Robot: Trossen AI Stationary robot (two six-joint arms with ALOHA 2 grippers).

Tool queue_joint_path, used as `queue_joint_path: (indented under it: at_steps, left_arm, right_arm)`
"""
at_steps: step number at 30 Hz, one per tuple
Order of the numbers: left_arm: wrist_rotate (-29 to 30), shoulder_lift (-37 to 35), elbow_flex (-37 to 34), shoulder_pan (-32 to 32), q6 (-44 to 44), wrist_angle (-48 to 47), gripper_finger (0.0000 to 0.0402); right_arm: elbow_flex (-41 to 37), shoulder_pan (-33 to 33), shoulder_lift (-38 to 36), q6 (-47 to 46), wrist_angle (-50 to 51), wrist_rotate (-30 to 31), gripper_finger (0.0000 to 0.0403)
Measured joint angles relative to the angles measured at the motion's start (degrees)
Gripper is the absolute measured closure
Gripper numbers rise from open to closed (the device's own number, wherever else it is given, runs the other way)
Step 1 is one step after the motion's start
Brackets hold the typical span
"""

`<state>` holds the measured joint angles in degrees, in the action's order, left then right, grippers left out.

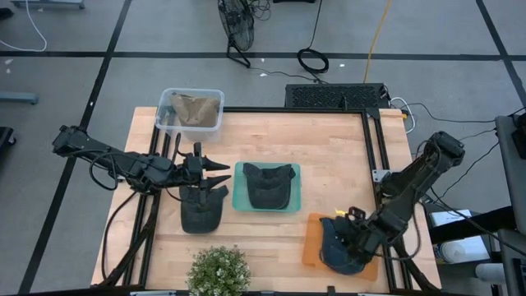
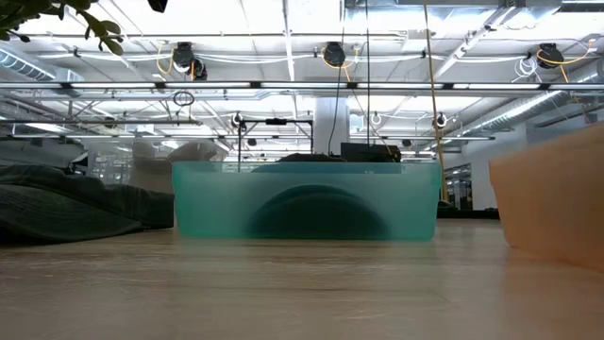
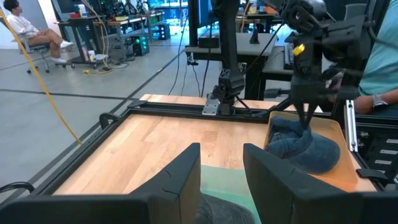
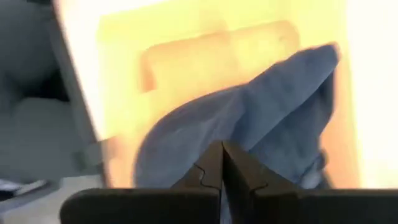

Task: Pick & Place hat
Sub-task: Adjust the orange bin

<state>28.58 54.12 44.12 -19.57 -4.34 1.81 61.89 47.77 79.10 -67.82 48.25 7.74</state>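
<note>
Four hats: dark hat (image 1: 201,210), teal-bin hat (image 1: 269,182), blue hat (image 1: 339,244), brown hat; three bins; one plant (image 1: 219,271), seemingly.

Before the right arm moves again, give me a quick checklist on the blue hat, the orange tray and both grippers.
1. Right gripper over the orange tray: ok.
2. Its fingers pressed together at the blue hat: ok; cloth actually pinched: cannot tell.
3. Blue hat inside the tray: ok, it lies within the edges in the high view.
4. Left gripper open, clear of the right arm: ok.
5. Dark hat on the table below the left gripper, not gripped: ok.
6. Teal tray already holds a hat: ok.
</note>
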Motion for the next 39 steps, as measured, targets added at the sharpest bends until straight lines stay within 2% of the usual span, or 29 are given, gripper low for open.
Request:
queue_joint_path:
  at_steps: [7, 14, 19, 22, 25, 30, 35, 39]
  left_arm:
    - [0.0, 0.01, 0.0, 0.0, 0.0, 0.28, 0.027]
    - [0.0, -0.02, 0.0, 0.0, 0.13, 0.12, 0.027]
    - [-0.01, -0.01, 0.0, 0.0, 0.37, 0.12, 0.027]
    - [0.0, -0.02, 0.0, 0.0, 0.37, 0.14, 0.027]
    - [0.0, -0.02, 0.0, 0.0, 0.16, 0.13, 0.027]
    - [-0.01, -0.01, 0.0, 0.0, 0.18, 0.03, 0.027]
    - [0.01, -0.01, 0.0, 0.0, 0.2, -0.08, 0.027]
    - [-0.01, -0.02, 0.0, 0.0, 0.15, -0.05, 0.027]
  right_arm:
    - [0.0, -6.85, 5.44, 11.75, -1.82, -0.17, 0.0403]
    - [0.0, -12.36, 7.91, 24.34, -15.03, 1.41, 0.0403]
    - [0.1, -14.39, 7.8, 29.78, -21.43, 5.91, 0.0403]
    - [0.11, -16.08, 9.63, 31.98, -25.03, 5.86, 0.0403]
    - [0.11, -17.12, 12.66, 33.02, -27.3, 3.63, 0.0403]
    - [0.31, -17.22, 17.13, 30.09, -25.43, -4.84, 0.0403]
    - [0.23, -14.07, 16.47, 27.03, -25.47, -7.98, 0.0403]
    - [0.22, -11.55, 13.28, 23.64, -27.37, -8.78, 0.0403]
